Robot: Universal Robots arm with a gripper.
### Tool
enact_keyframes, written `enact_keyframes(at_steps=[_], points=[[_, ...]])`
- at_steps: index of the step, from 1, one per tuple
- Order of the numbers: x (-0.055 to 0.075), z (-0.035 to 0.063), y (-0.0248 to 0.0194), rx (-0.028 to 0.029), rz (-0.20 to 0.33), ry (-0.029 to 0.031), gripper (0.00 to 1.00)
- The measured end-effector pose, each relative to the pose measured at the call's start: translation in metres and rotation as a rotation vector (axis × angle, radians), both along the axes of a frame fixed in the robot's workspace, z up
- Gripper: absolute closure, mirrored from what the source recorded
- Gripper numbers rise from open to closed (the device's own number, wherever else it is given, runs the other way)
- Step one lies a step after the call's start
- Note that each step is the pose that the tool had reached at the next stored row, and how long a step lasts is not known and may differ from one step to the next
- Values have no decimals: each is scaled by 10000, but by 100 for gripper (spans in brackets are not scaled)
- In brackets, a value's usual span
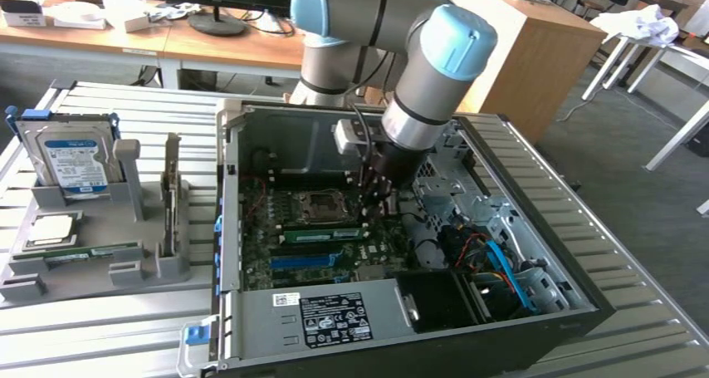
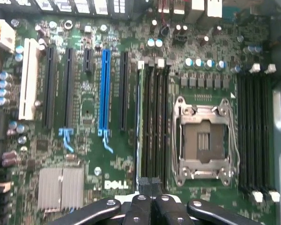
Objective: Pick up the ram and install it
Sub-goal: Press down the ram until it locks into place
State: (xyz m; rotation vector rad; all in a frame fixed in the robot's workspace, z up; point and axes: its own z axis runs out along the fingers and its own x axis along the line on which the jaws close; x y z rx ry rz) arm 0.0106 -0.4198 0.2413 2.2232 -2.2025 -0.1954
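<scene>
1. On the exterior view's left, the grey holder on the slatted worktop keeps the hard drive, an upright card and one green stick lying low.
2. Mid-scene, the claw hangs inside the open computer case, fingers pinched together, empty.
3. The ram looks seated beside the CPU socket; in the wrist view it sits edge-on in the first slot.
4. Risk: if a latch isn't clicked, the stick sits crooked; a drifting claw could scrape the motherboard.
</scene>
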Motion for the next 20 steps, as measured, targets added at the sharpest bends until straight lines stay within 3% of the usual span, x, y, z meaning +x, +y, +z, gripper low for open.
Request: enact_keyframes(at_steps=[12, 20], points=[[259, 57, 0, 60, 0, 41, 90], [271, 251, 0, 231, 0, 41, 90]])
